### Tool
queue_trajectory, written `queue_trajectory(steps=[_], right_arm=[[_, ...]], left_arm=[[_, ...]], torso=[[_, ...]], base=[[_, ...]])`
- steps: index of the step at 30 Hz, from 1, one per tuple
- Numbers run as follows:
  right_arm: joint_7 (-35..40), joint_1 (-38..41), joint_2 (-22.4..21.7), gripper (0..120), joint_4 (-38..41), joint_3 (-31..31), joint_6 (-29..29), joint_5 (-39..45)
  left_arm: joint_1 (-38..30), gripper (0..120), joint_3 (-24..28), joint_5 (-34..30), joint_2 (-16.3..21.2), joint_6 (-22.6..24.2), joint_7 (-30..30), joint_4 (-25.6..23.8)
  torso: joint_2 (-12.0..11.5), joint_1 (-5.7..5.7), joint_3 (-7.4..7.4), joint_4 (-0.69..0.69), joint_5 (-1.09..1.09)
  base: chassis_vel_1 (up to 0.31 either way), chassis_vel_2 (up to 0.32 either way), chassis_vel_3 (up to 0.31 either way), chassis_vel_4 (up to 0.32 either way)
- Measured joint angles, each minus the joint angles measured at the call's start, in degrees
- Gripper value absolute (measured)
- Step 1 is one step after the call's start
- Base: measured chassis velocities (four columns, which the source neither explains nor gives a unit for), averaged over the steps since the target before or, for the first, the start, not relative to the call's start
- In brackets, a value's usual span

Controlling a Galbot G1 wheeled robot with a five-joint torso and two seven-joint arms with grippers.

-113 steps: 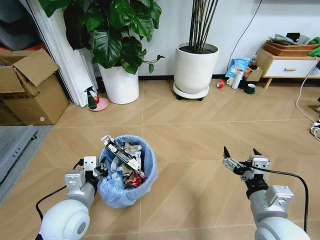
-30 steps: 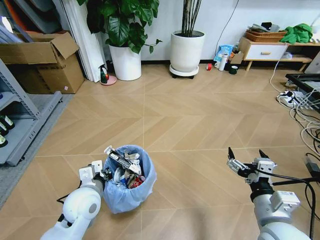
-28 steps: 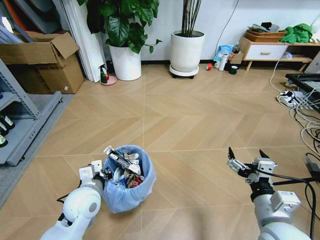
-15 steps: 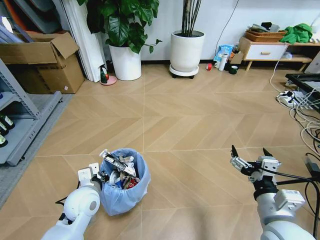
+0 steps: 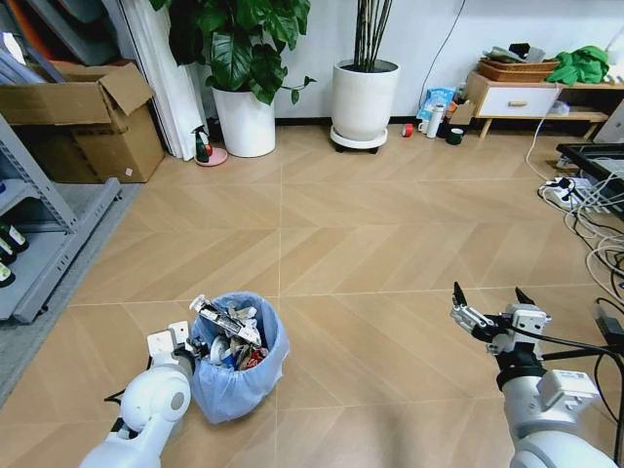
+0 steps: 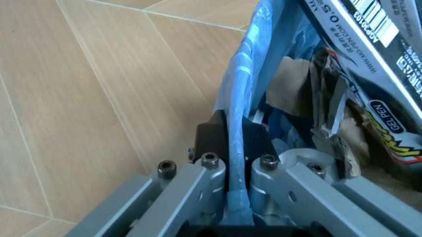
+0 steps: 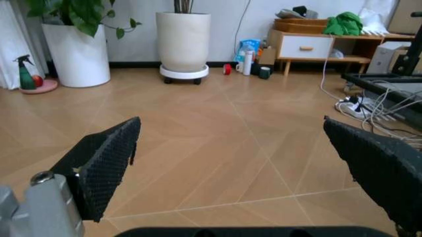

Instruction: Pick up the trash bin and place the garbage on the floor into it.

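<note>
Trash bin [image 5: 237, 369]: small round bin lined with a crinkly, translucent light-blue bag, upright on the floor [image 5: 390, 244] at about 7 o'clock in the head view. Its bag rim [image 6: 238, 106] is pinched between the closed fingers of the left gripper [image 6: 228, 148], at the bin's 9 o'clock side. Garbage [image 5: 228, 331]: crumpled wrappers, white paper and a red can heaped inside the bin, below its rim; a long black-and-white printed wrapper [image 6: 389, 59] lies across the top. Floor: tan wood-look planks in a chevron pattern.
</note>
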Motion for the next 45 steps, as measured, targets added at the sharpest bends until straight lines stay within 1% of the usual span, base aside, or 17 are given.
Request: queue_trajectory(steps=[7,15,17,20,21,25,27,29,30,32,34,37,38,41,43,44,45], right_arm=[[0.0,0.17,-0.11,100,0.36,0.52,0.05,0.14],[0.02,0.0,-0.08,100,0.87,0.68,0.05,0.16],[0.02,-0.01,-0.07,100,0.95,0.74,0.06,0.16],[0.03,-0.02,-0.01,100,1.17,0.94,0.09,0.16],[0.03,-0.02,-0.01,100,1.17,0.94,0.09,0.16],[0.03,0.07,0.03,100,1.48,1.03,0.09,0.18],[0.03,0.12,0.02,100,1.52,1.08,0.09,0.19],[0.04,0.21,-0.01,100,1.76,1.36,0.09,0.4],[0.04,0.21,-0.01,100,1.76,1.36,0.09,0.4],[0.13,0.18,0.01,100,2.47,1.94,-0.29,1.24],[0.13,0.14,0.02,100,2.6,2.15,-0.48,1.5],[0.12,0.32,-0.32,100,2.63,2.96,-1.44,2.55],[0.12,0.32,-0.32,100,2.63,2.96,-1.44,2.55],[0.12,0.85,-1.01,100,2.26,3.48,-2.65,3.57],[0.12,0.87,-1.03,100,2.23,3.51,-2.71,3.62],[0.12,0.91,-1.31,100,1.87,3.81,-3.1,4.0],[0.12,0.92,-1.45,100,1.59,3.94,-3.21,4.22]], left_arm=[[0.07,1,-0.17,-0.76,0.06,0.31,-0.94,-0.25],[0.25,33,-0.25,-1.67,-0.07,0.03,-2.76,-1.19],[0.33,36,-0.26,-1.69,-0.07,-0.07,-3.01,-1.3],[0.48,52,-0.35,-1.83,0.05,-0.45,-3.96,-2.04],[0.48,52,-0.35,-1.83,0.05,-0.45,-3.96,-2.04],[0.39,69,-0.42,-1.23,0.32,-1.84,-5.62,-2.96],[0.33,72,-0.44,-1.1,0.32,-2.25,-6.08,-3.16],[0.3,84,-0.49,0.16,0.33,-4.38,-7.14,-3.87],[0.3,84,-0.49,0.16,0.33,-4.38,-7.14,-3.87],[1.12,93,-1.15,5.29,0.3,-9.71,-6.78,-5.37],[1.76,96,-1.6,6.73,0.17,-10.45,-5.45,-6.25],[5.97,108,-2.53,15.9,-0.86,-13.99,2.97,-10.88],[5.97,108,-2.53,15.9,-0.86,-13.99,2.97,-10.88],[10.58,113,-2.26,28.74,-4.34,-17.91,8.01,-14.61],[10.87,113,-2.26,29.41,-4.64,-18.08,8.25,-14.83],[12.83,114,-2.18,34.75,-6.95,-19.5,10.13,-16.45],[13.5,114,-2.08,36.9,-7.79,-20.03,10.76,-17.0]], torso=[[0.0,0.0,0.0,0.01,0.0],[0.0,0.0,0.0,0.0,0.0],[0.0,0.0,0.0,0.0,-0.01],[0.0,0.0,0.0,0.0,0.0],[0.0,0.0,0.0,0.0,0.0],[0.0,0.0,0.0,0.0,0.0],[0.0,0.0,0.0,0.0,-0.01],[0.0,0.0,0.0,0.0,0.0],[0.0,0.0,0.0,0.0,0.0],[0.0,0.0,0.0,-0.01,0.0],[0.0,0.0,0.0,-0.01,0.0],[0.0,0.0,0.0,-0.01,0.02],[0.0,0.0,0.0,-0.01,0.02],[0.0,0.0,0.0,0.0,0.0],[0.0,0.0,0.0,0.0,0.0],[0.0,0.0,0.0,0.01,0.01],[0.0,0.0,0.0,0.02,0.0]], base=[[0.0,0.0,0.0,0.0],[0.0,0.0,0.0,0.0],[0.0,0.0,0.0,0.0],[0.0,0.0,0.0,0.0],[0.0,0.0,0.0,0.0],[0.0,0.0,0.0,0.0],[0.0,0.0,0.0,0.0],[0.0,0.0,0.0,0.0],[0.0,0.0,0.0,0.0],[0.0,0.0,0.0,0.0],[0.0,0.0,0.0,0.0],[0.0,0.0,0.0,0.0],[0.0,0.0,0.0,0.0],[0.0,0.0,0.0,0.0],[0.0,0.0,0.0,0.0],[0.0,0.0,0.0,0.0],[0.0,0.0,0.0,0.0]])
